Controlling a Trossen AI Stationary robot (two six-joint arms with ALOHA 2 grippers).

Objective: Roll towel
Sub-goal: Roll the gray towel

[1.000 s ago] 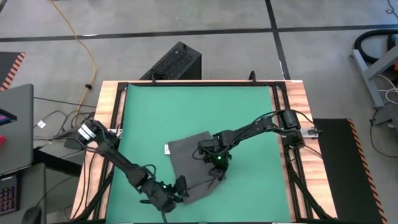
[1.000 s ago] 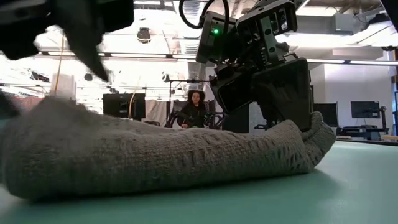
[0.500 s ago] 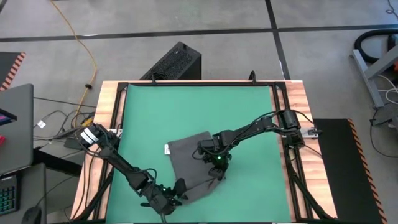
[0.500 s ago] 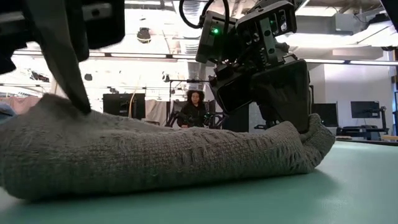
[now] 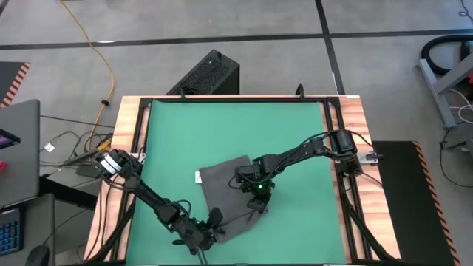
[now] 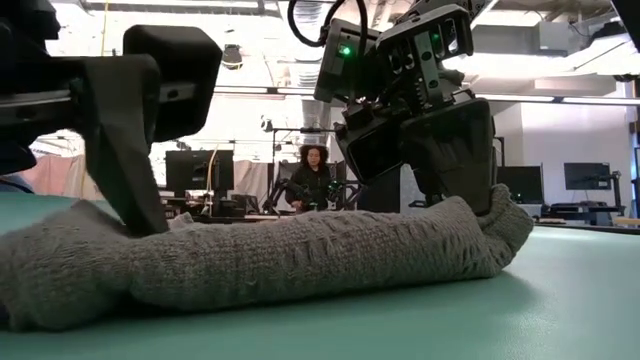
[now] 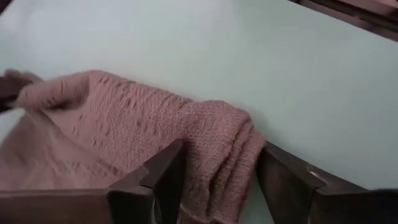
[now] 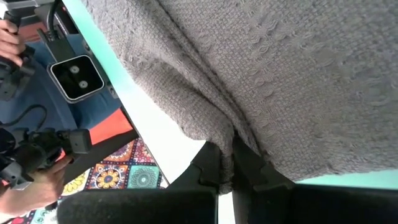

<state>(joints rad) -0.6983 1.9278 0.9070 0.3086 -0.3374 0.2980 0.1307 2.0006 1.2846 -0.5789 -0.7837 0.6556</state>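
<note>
1. Towel (image 5: 228,193): lies on the green mat (image 5: 222,133) covering the counter, near edge folded.
2. Right tool (image 5: 259,205): clamped on that fold.
3. Left tool (image 7: 214,180): fingers apart, straddling the corner; uneven pulling risks a skewed roll.

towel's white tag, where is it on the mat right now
In the high view the white tag sits at the towel's left edge on the green mat, away from both claws.

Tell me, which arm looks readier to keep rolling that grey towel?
Probably the right. The right gripper is shut on the towel at its rolled edge. The left gripper only straddles the other end of the roll, open.
</note>
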